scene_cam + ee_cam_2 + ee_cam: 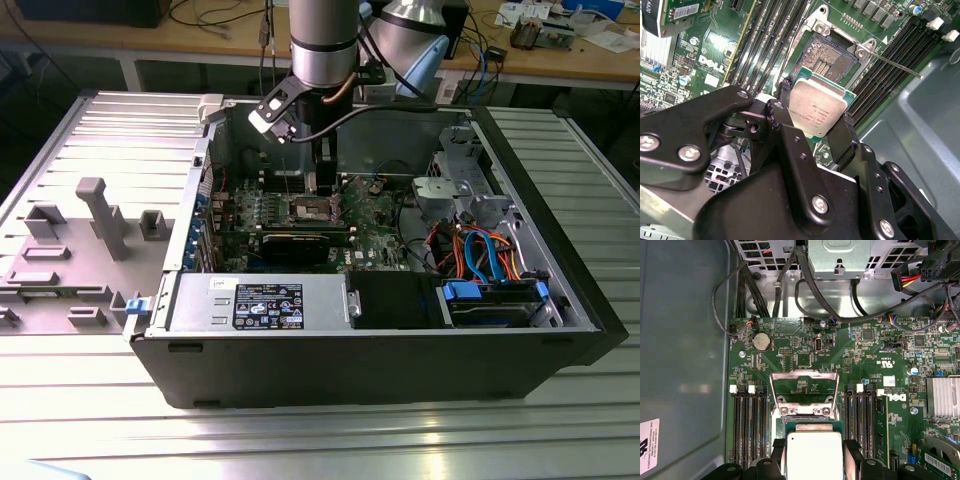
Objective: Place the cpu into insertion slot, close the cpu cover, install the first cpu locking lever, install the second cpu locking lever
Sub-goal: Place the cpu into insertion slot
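Gripper [814,116]: clamped on the cpu, one black finger on each of two opposite edges, which leaves the flat faces free, probably so the chip can go down level.
Cpu [821,102]: carried off the board with its silvery top toward the wrist, close over the near edge of the insertion slot, not seated.
Insertion slot [827,52]: empty, its dark contact field bare inside the metal rim, just beyond the chip.
Cpu cover [802,373]: swung up on its hinge at the far side of the socket, green board showing through its window, so out of the chip's path.
Locking lever [895,65]: thin metal rod, unlatched, slanting out across the memory slots; judged released so that the cover can stand open.
Memory slots [747,425]: long black rows, unfilled, flanking the socket on both sides.
Green board [875,365]: flat on the floor of the case, cables [815,290] looping past its far edge.
Case [380,370]: on its side with the panel off, on a ribbed metal table [300,440], giving the arm a way in from above.
Progress: first step in hand; nothing closed or latched.
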### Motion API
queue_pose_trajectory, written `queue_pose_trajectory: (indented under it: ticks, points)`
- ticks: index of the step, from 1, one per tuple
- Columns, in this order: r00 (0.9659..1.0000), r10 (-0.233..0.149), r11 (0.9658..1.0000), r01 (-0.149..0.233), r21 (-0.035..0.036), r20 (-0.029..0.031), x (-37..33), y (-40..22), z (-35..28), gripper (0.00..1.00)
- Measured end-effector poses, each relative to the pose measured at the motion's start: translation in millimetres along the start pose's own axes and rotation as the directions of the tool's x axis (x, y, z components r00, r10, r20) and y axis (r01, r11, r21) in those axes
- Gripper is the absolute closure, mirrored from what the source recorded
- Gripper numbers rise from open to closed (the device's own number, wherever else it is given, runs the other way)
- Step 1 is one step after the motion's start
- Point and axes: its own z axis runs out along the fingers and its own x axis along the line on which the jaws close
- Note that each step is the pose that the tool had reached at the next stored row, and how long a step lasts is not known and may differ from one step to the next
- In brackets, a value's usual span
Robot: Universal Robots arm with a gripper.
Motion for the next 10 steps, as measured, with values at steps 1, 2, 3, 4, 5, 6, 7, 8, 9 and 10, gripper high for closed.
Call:
queue_pose_trajectory:
  ticks: [1,2,3,4,5,6,7,8,9,10]
  points:
    - [1.0000,0.000,1.0000,0.000,-0.0001,0.0000,0.0,0.0,0.0,0.45]
    - [1.0000,0.000,1.0000,0.000,0.0000,0.0000,0.0,0.0,0.0,0.45]
    - [1.0000,0.000,1.0000,0.000,0.0000,-0.0001,0.0,0.0,0.0,0.45]
    - [1.0000,0.000,1.0000,0.000,0.0000,0.0000,0.0,0.0,0.0,0.45]
    - [1.0000,0.000,1.0000,0.000,0.0000,0.0000,0.0,0.0,0.0,0.45]
    - [1.0000,0.000,1.0000,0.000,0.0000,0.0000,0.0,0.0,0.0,0.45]
    - [1.0000,0.000,1.0000,0.000,0.0000,0.0000,0.0,0.0,0.0,0.45]
    - [1.0000,0.000,1.0000,0.000,0.0000,0.0000,0.0,0.0,0.0,0.45]
    - [1.0000,0.000,1.0000,0.000,0.0000,0.0000,0.0,0.0,0.0,0.45]
    - [1.0000,0.000,1.0000,0.000,0.0000,-0.0001,0.0,0.0,0.0,0.45]
